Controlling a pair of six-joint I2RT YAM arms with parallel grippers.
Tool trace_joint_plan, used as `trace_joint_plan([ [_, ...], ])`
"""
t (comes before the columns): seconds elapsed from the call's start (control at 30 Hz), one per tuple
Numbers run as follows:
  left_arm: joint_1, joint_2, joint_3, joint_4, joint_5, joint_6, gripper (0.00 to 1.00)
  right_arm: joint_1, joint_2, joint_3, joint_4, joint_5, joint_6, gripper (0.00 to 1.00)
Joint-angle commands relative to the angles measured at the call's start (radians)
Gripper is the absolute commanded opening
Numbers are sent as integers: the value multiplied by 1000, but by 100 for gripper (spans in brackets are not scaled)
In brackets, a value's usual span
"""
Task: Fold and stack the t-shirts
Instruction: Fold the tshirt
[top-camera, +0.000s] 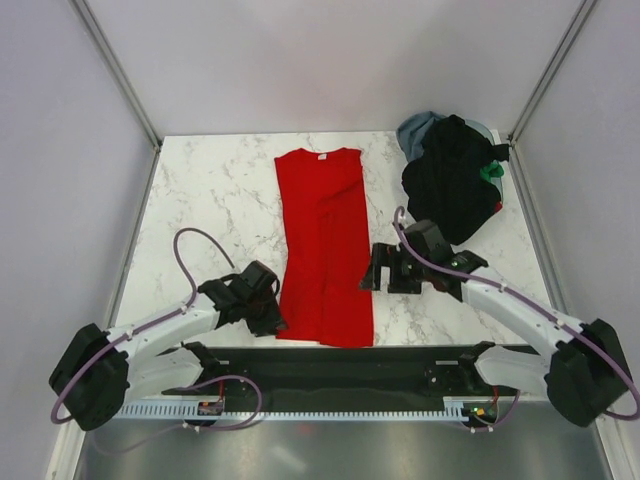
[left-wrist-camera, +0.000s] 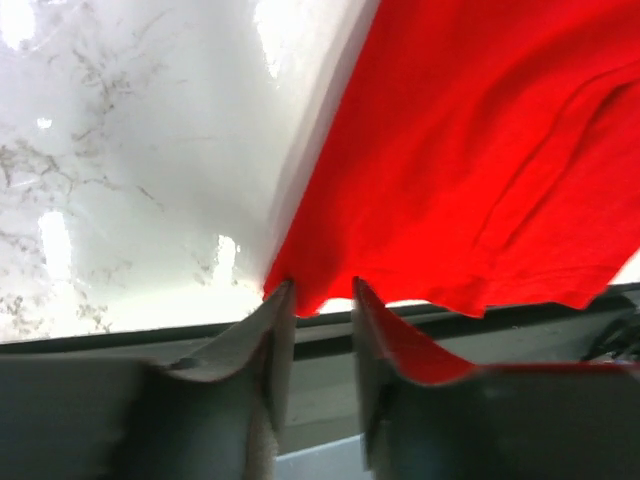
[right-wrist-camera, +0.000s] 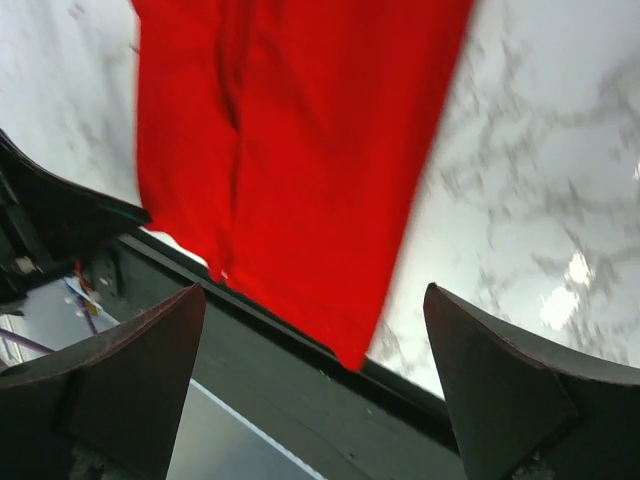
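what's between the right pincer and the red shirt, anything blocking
Nothing visible. The right pincer stands open just off the right edge of the red shirt, with only bare table between them. The pile of dark shirts lies farther back at the right corner, off that path.

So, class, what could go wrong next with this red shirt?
The left gripper straddles only a hem corner of the red t-shirt; it may catch one layer or slip off. The right gripper is wide open, holding nothing; a one-sided lift could skew the fold. The hem overhangs the table edge and might slide.
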Motion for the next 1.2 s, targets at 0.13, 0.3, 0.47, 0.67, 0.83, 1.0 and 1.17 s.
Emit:
trace_joint_plan([
  [0.13,-69,41,-49,111,-15,-114,3,42,-219,-252,-72,18,55,97],
  [0.3,-128,-64,-57,66,-11,-251,2,128,-299,-343,-102,18,123,95],
  [0.47,-146,-120,-76,60,-31,-291,2,163,-313,-428,-15,23,190,88],
  [0.67,-149,-69,-83,63,-17,-288,2,182,-264,-450,54,23,210,65],
  [0.83,-151,-98,-89,66,-34,-289,3,197,-233,-458,94,21,229,51],
  [1.0,-151,-95,-100,68,-32,-289,3,208,-204,-482,145,23,242,44],
  [1.17,-151,-98,-106,76,-29,-285,2,219,-166,-501,206,18,256,41],
])
